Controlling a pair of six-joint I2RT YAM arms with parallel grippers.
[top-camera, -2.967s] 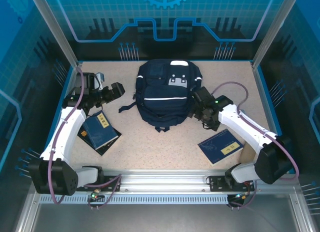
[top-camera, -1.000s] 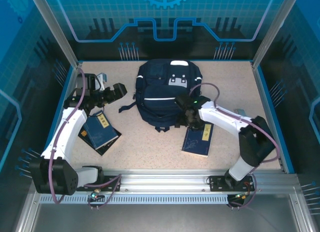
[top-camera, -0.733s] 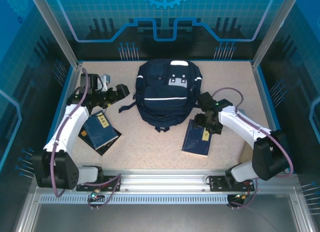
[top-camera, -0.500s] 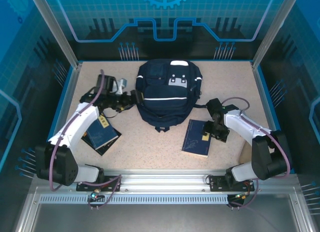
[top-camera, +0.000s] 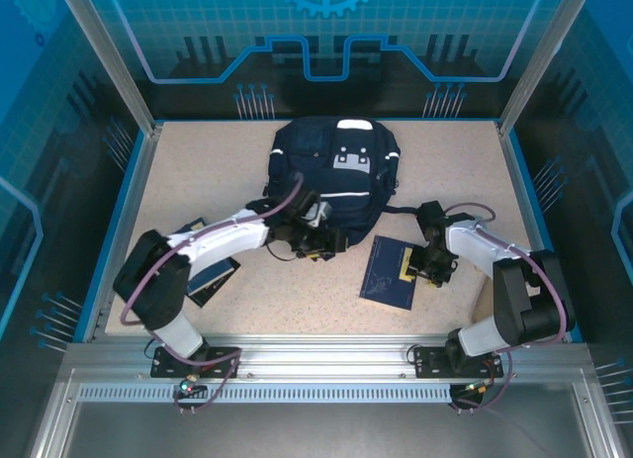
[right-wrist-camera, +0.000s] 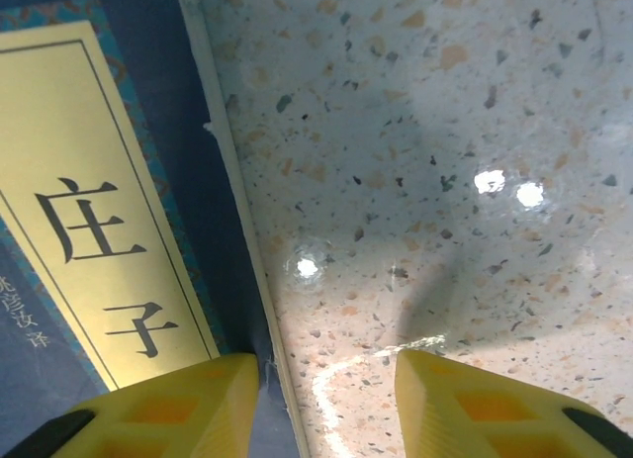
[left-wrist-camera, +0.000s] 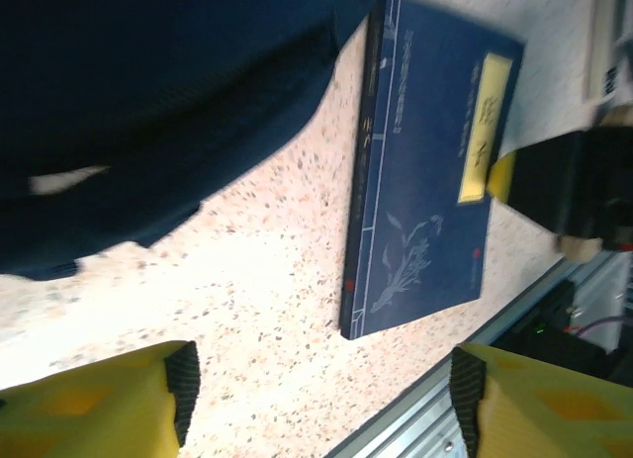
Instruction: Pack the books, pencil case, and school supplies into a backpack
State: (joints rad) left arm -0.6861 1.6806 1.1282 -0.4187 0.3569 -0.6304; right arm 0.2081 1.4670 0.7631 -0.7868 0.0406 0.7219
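The navy backpack (top-camera: 331, 176) lies flat at the middle back of the table. A dark-blue book (top-camera: 389, 272) with a yellow title label lies just in front of it. My right gripper (top-camera: 421, 269) is down at that book's right edge. In the right wrist view the gripper (right-wrist-camera: 326, 404) is open, one finger over the book's cover (right-wrist-camera: 99, 181) and the other over bare table. My left gripper (top-camera: 324, 246) hangs open at the backpack's near edge. Its wrist view shows the backpack (left-wrist-camera: 148, 92), the book (left-wrist-camera: 425, 171) and nothing between the fingers (left-wrist-camera: 99, 404). The pencil case is out of view.
More dark-blue books (top-camera: 205, 272) lie at the left, partly under my left arm. A tan object (top-camera: 483, 298) sits by the right arm's base. The metal rail (top-camera: 316, 354) runs along the table's near edge, and blue walls close in the sides.
My left arm swung right from the table's left side to the backpack's near edge. The right gripper dropped to the book's right edge. Both sets of jaws have narrowed.
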